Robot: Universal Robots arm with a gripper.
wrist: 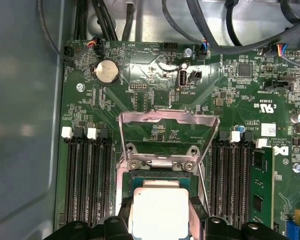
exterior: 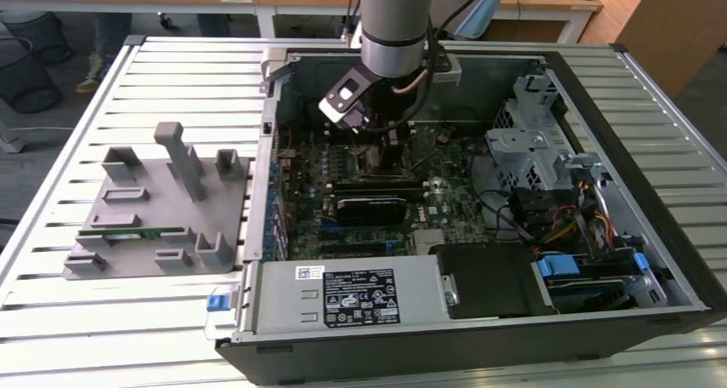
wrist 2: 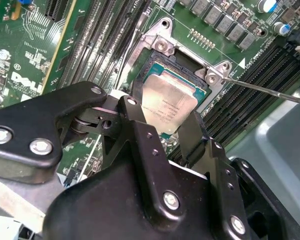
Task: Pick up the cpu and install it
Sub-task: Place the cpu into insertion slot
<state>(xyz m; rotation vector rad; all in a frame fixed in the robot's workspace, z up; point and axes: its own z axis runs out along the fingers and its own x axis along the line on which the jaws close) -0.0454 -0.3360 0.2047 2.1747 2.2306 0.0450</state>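
Note:
The cpu (wrist 2: pixel 169 102) is a flat square chip with a silver top. It sits between my gripper's black fingers (wrist 2: pixel 134 114) right over the open socket (wrist 2: pixel 162 65) on the green motherboard. In the first wrist view the cpu (wrist: pixel 157 210) lies within the socket frame, and the metal load plate (wrist: pixel 166 129) stands raised behind it. My gripper (wrist 2: pixel 162 125) is shut on the cpu's two opposite edges. In the exterior view the gripper (exterior: pixel 384 154) reaches down into the open computer case (exterior: pixel 670 260), over the middle of the board.
Memory slots (wrist: pixel 87 175) flank the socket, and a green memory stick (wrist: pixel 260 187) stands in one. The thin socket lever (wrist 2: pixel 262 91) sticks out sideways. A black block (exterior: pixel 369 208), the power supply (exterior: pixel 346 296) and the drive cage (exterior: pixel 534 141) crowd the case. A grey fixture (exterior: pixel 148 218) lies at the exterior view's left.

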